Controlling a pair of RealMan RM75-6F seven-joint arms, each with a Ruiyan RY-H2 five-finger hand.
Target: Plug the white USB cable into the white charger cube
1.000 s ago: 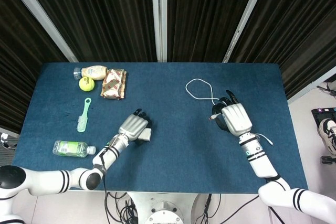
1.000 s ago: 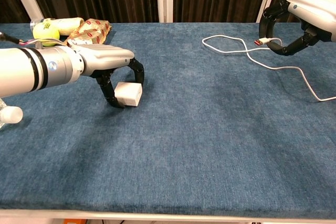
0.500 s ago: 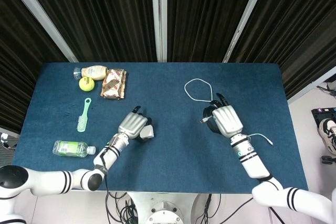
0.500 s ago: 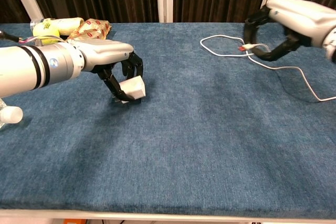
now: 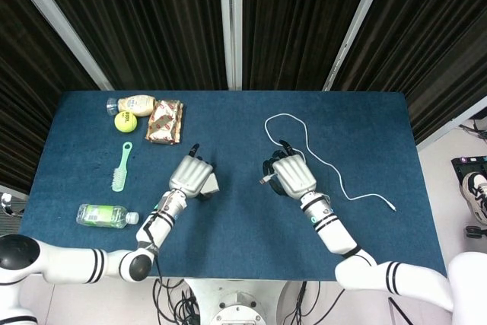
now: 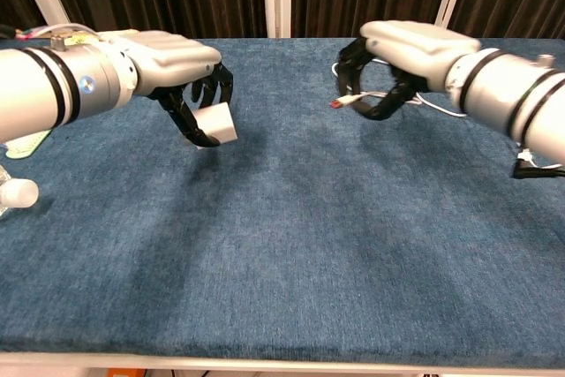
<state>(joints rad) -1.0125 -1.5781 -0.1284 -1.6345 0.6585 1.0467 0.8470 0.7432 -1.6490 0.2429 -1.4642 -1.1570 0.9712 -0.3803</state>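
My left hand (image 6: 177, 64) (image 5: 192, 176) holds the white charger cube (image 6: 215, 124) (image 5: 211, 185) lifted off the blue table (image 6: 291, 253), left of centre. My right hand (image 6: 397, 55) (image 5: 291, 175) pinches the plug end of the white USB cable (image 6: 341, 101) (image 5: 266, 179), its red-tipped connector pointing left toward the cube. A wide gap separates plug and cube. The rest of the cable (image 5: 335, 173) trails from the hand in a loop at the back and runs right across the table to its far end (image 5: 390, 205).
At the back left lie a tennis ball (image 5: 125, 121), a mayonnaise bottle (image 5: 137, 103) and a snack packet (image 5: 165, 122). A green brush (image 5: 121, 167) and a plastic water bottle (image 5: 105, 215) lie along the left side.
My left hand has closed on the cube and raised it off the table. My right hand has carried the cable plug leftward toward the middle, dragging the cable along.
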